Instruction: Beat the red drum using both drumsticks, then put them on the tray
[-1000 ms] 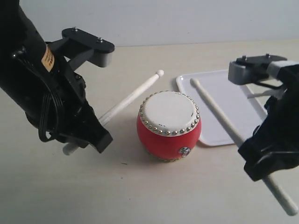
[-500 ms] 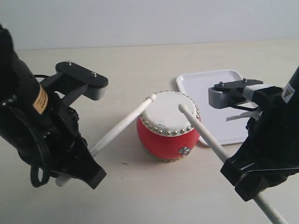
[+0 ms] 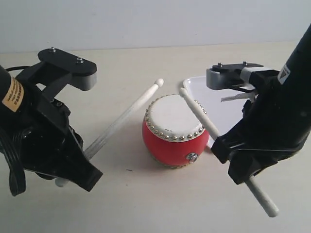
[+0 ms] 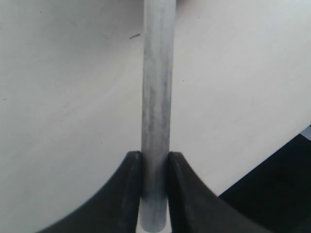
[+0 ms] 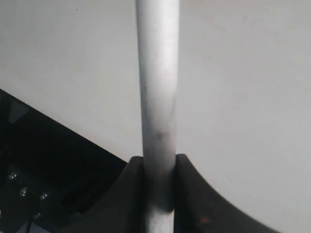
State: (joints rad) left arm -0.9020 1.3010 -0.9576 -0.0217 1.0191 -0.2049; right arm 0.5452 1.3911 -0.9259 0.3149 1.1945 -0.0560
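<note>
no words or numbers can be read here. the left arm (image 3: 34, 131) has a small orange sticker (image 3: 13, 94) on its side. it has tiny black print in a few lines, but the print is too small and blurry to read. the right arm (image 3: 277, 121) has a small white sticker (image 3: 283, 74) high up on it. it shows a little dark mark, too small to make out.
</note>
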